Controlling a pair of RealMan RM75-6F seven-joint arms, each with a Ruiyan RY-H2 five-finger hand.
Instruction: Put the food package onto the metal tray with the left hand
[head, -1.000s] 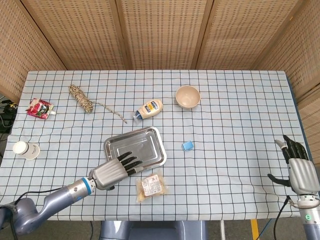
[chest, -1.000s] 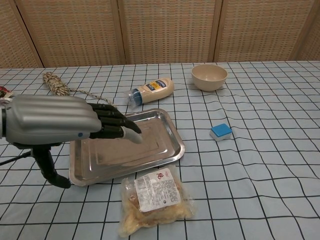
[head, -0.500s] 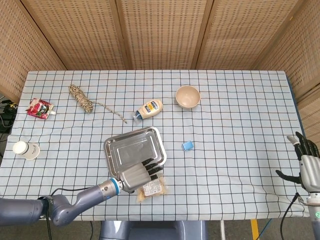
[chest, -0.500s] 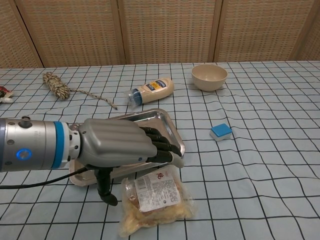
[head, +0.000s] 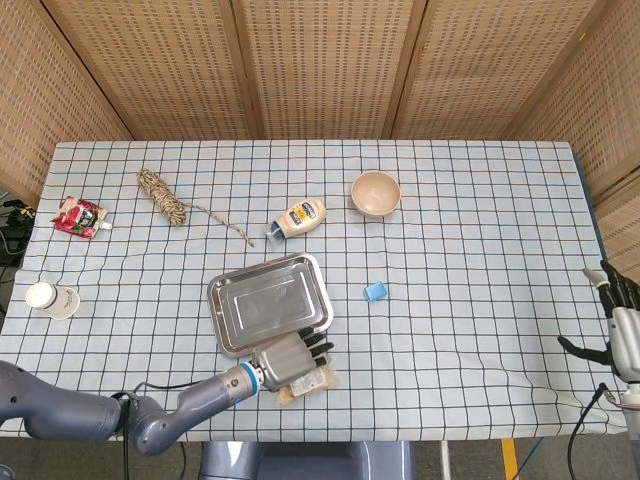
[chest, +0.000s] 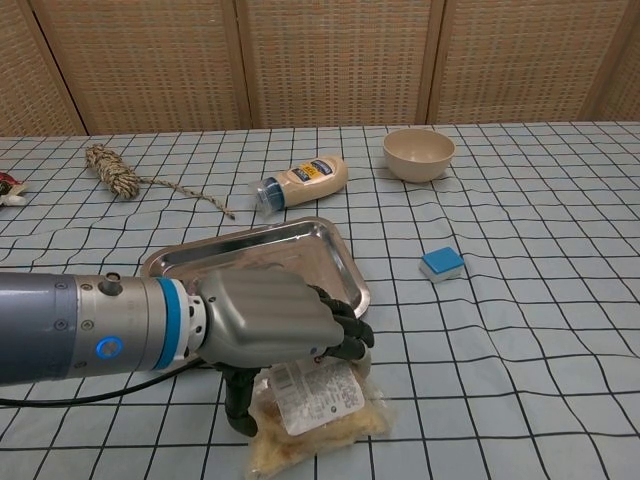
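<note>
The food package (chest: 318, 408), a clear bag of pale snacks with a white label, lies at the table's front edge just in front of the metal tray (chest: 255, 262). My left hand (chest: 275, 322) lies over its far end; the fingers (chest: 345, 335) curl down over the bag and the thumb (chest: 236, 402) presses its left side, so the hand grips it. In the head view the left hand (head: 290, 357) covers most of the food package (head: 314, 381), below the metal tray (head: 265, 298). My right hand (head: 622, 328) hangs off the table's right edge with fingers apart, holding nothing.
A mayonnaise bottle (chest: 305, 180) lies behind the tray, a beige bowl (chest: 419, 153) further back right, a small blue block (chest: 441, 263) right of the tray. A rope bundle (head: 162, 196), a red pouch (head: 80, 216) and a white cup (head: 52, 299) sit on the left.
My left hand moved from over the tray toward the front edge, dropped onto the package and curled its fingers around it; the bag is now crumpled. The right hand drifted slightly right.
</note>
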